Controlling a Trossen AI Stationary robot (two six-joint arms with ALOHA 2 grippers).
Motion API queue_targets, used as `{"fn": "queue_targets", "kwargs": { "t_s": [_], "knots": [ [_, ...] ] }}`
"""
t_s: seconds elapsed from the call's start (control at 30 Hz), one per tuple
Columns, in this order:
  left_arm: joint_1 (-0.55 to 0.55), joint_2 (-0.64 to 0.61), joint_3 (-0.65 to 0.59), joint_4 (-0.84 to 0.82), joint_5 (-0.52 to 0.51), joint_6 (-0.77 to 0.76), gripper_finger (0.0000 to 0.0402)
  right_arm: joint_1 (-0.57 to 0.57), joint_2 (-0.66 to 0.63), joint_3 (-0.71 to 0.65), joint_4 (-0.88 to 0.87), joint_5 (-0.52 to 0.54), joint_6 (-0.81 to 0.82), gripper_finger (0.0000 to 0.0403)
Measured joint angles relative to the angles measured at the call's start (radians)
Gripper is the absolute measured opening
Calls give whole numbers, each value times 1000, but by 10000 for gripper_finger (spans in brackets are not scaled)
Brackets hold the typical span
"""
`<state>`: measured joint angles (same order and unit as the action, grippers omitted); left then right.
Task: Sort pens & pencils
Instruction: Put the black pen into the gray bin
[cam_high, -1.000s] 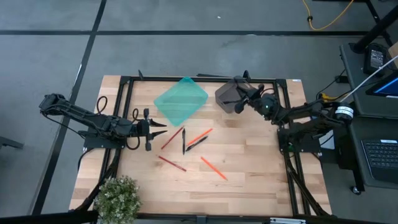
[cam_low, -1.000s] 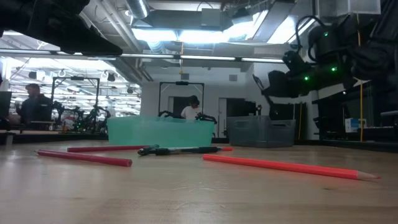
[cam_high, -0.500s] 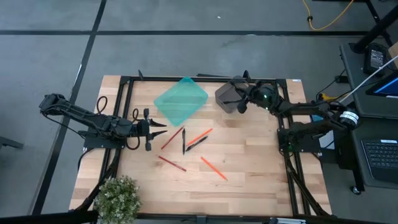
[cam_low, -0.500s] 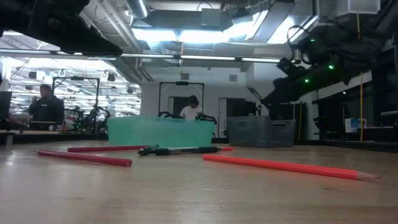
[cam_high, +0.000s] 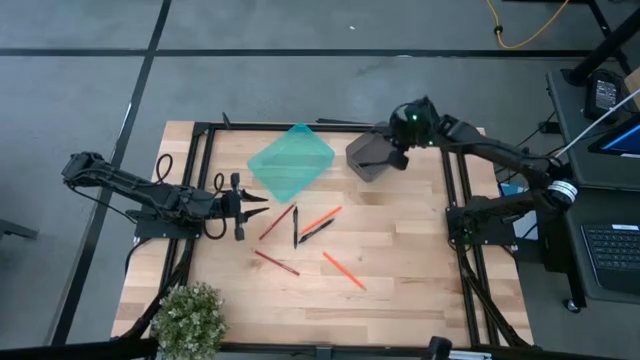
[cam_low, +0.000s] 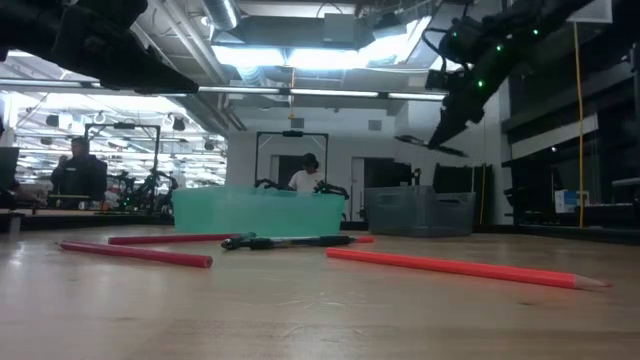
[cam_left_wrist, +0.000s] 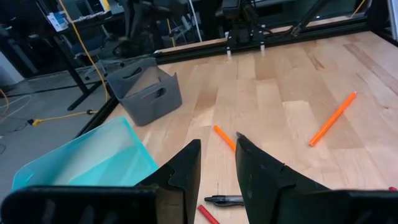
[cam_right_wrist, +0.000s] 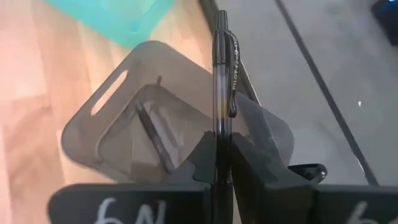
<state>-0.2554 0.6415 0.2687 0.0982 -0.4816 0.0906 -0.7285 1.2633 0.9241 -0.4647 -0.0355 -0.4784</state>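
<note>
R gripper (cam_right_wrist: 222, 163) pinches pen (cam_right_wrist: 222, 81) over grey bin (cam_high: 368, 158), 1 o'clock; one pen already inside. L gripper (cam_left_wrist: 216, 163) spread, empty. Pencils (cam_high: 342, 270) and pens on bench (cam_high: 420, 290) left; teal bin (cam_high: 290, 162) looks empty.

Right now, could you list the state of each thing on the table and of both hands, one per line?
Right hand: shut on a black pen, held above the grey bin.
Grey bin: holds one pen already.
Left hand: open, empty, waiting beside the sticks.
Teal bin: empty.
Pencils: four lying loose on the table.
Black pens on table: two, lying loose.
</note>
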Motion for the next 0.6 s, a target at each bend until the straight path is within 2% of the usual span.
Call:
{"fn": "queue_targets", "kwargs": {
  "t_s": [0.2,0.6],
  "knots": [
    [0,0,0,0,0,0,94,-9,19,31,-117,-20,-55,31],
    [0,0,0,17,0,-1,94,-6,173,32,-98,-20,-106,31]
  ]
}}
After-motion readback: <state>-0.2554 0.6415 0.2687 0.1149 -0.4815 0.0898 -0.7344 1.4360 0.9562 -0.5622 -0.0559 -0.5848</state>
